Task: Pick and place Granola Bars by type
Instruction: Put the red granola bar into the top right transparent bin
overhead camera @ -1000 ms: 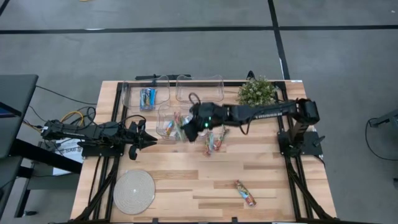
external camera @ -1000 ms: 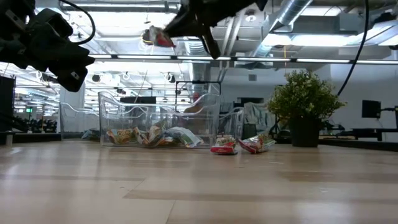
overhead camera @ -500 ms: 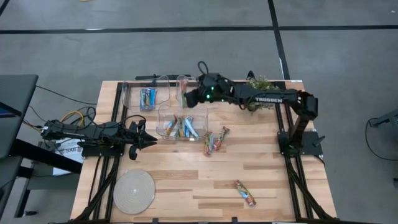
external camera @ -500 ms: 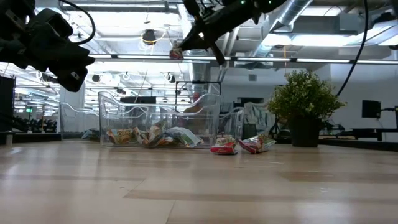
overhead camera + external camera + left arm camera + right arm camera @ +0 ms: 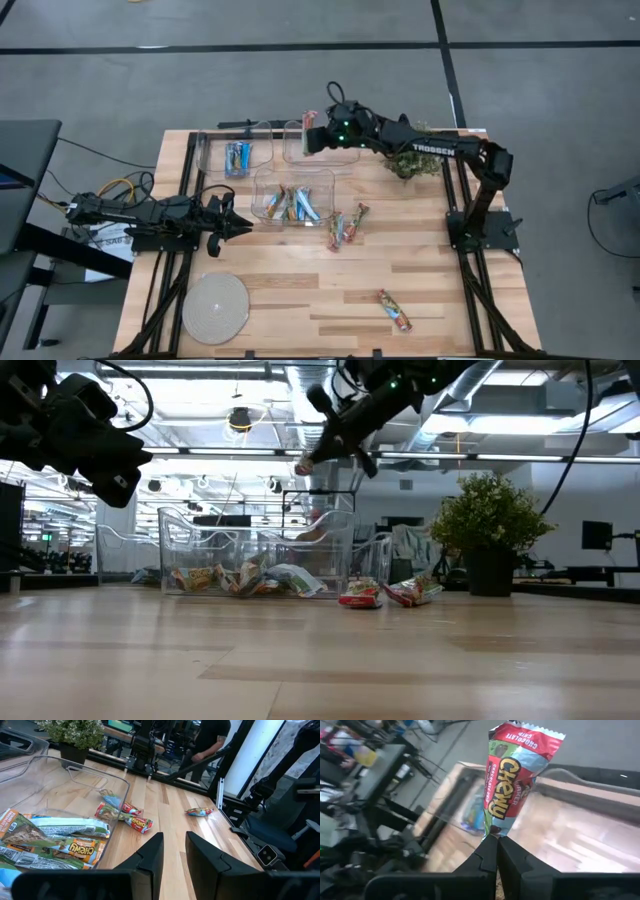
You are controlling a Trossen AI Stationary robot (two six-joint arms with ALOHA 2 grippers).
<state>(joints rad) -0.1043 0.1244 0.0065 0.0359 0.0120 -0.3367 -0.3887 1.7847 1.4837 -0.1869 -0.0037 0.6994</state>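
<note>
Right gripper (image 5: 312, 135) is clamped on one red/green Chewy bar (image 5: 512, 775), pinching its lower end so the bar stands upright above the fingertips; in the high view it sits at roughly 12 o'clock on the table (image 5: 300, 290), over the far-right clear bin (image 5: 345, 128), and in the low view it hangs high above the bins with the bar (image 5: 302, 466) at its tip. Left gripper (image 5: 225, 222) waits at 9 o'clock near the table's left edge, off the surface, jaws parted a little with nothing between them; its fingers (image 5: 150, 857) show a narrow gap in the left wrist view. Near-centre bin (image 5: 262, 180), just toward 11 o'clock from table centre, holds a mixed pile of bars (image 5: 290, 204), multicoloured and silvery-blue. Far-left bin (image 5: 205, 150) at about 11 o'clock holds bright blue bars (image 5: 237, 157). Loose on the wood: a cluster of multicoloured bars (image 5: 345, 228) just beside the centre bin toward 3 o'clock, and a single bar (image 5: 394, 310) well apart at about 5 o'clock. Round pale disc (image 5: 215, 308) lies at 7 o'clock. Potted plant (image 5: 412, 150) stands at 1 o'clock, partly under the right arm.
</note>
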